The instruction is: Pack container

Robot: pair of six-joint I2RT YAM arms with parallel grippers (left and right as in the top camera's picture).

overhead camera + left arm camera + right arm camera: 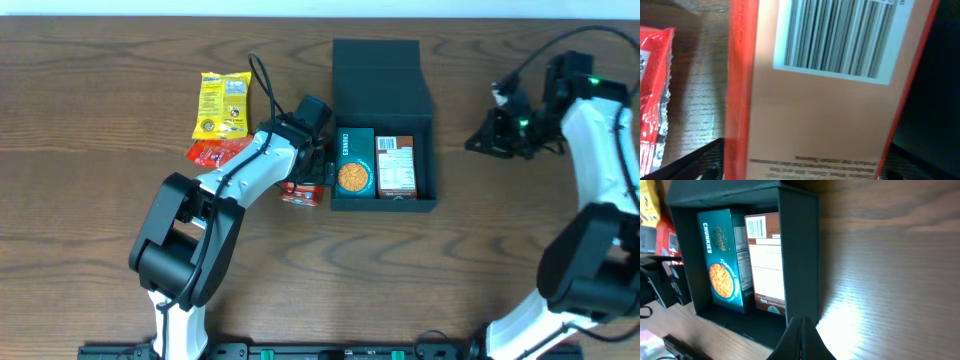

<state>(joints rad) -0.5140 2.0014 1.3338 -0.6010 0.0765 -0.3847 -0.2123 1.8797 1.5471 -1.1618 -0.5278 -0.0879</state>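
The black container (428, 130) stands open at the table's middle, its flap lid (378, 68) folded back. Inside it, a teal cookie box (354, 162) and a brown box (396, 166) lie side by side. My left gripper (312, 172) is just left of the container's left wall and is open around a red-edged box (300, 193). In the left wrist view this box (825, 100), with a barcode, fills the frame between the fingers (805, 170). My right gripper (474, 144) is shut and empty, over the table right of the container; its closed tips (802, 330) point at the container's wall (800, 245).
A yellow snack packet (223, 104) and a red packet (215, 152) lie on the wooden table left of the container. The red packet also shows at the left edge of the left wrist view (652, 95). There is bare wood right of the container.
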